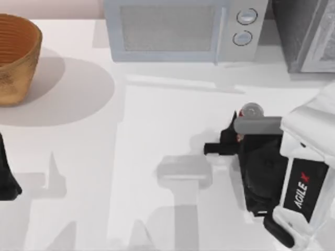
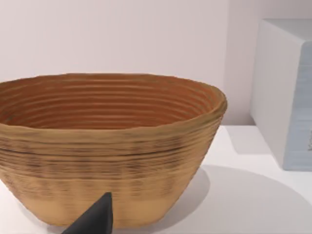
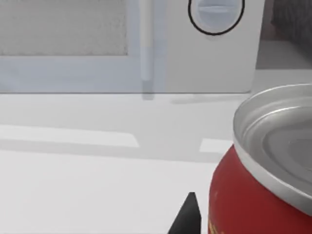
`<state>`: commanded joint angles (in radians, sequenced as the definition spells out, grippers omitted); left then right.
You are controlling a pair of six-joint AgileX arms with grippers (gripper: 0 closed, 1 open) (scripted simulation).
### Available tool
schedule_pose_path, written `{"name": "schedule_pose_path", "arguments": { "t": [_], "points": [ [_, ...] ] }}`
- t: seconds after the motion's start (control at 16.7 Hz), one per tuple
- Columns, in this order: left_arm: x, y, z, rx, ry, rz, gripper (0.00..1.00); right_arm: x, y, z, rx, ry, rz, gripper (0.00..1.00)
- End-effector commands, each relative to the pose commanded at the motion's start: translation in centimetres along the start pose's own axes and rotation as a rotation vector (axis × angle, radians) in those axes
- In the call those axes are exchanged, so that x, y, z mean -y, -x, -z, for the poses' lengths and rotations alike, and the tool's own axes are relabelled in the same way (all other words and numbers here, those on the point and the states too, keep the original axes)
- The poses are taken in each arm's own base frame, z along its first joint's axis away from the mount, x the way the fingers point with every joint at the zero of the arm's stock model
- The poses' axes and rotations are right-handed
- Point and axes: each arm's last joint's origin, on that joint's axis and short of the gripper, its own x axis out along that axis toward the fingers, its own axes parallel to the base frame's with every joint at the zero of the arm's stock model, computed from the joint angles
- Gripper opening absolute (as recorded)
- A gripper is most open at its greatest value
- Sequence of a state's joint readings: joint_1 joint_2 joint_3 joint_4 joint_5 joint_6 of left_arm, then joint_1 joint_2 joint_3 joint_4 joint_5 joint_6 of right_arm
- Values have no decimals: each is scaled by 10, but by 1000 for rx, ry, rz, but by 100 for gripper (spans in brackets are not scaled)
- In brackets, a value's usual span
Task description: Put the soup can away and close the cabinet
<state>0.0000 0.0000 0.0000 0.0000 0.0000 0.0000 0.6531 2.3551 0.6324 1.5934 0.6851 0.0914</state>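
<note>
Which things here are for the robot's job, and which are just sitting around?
For the job:
soup can, beside the right gripper
cabinet, at the table's far right

Just sitting around:
microwave, at the back
basket, far left, near the parked left gripper

- soup can (image 3: pixel 243 204): red body, silver top
- cabinet (image 1: pixel 301 31): dark grey, speckled
- microwave (image 1: pixel 178 29): light grey, two round knobs
- basket (image 2: pixel 109 146): tan outside, orange-brown ribbed inside
- table (image 1: pixel 157 125): white
- right arm (image 1: pixel 306 157): white and black
</note>
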Motion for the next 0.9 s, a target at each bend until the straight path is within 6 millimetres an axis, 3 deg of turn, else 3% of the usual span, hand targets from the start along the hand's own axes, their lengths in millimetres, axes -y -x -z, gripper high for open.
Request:
{"name": "schedule_pose_path", "arguments": {
  "t": [0.12, 0.66, 0.9],
  "points": [
    [0, 0, 0, 0, 0, 0, 100, 0, 0, 0, 0, 0, 0, 0],
    [0, 0, 0, 0, 0, 0, 100, 0, 0, -1, 0, -1, -1, 0],
    [0, 0, 0, 0, 0, 0, 100, -5, -3, -25, 4, -3, -3, 0]
  ]
}}
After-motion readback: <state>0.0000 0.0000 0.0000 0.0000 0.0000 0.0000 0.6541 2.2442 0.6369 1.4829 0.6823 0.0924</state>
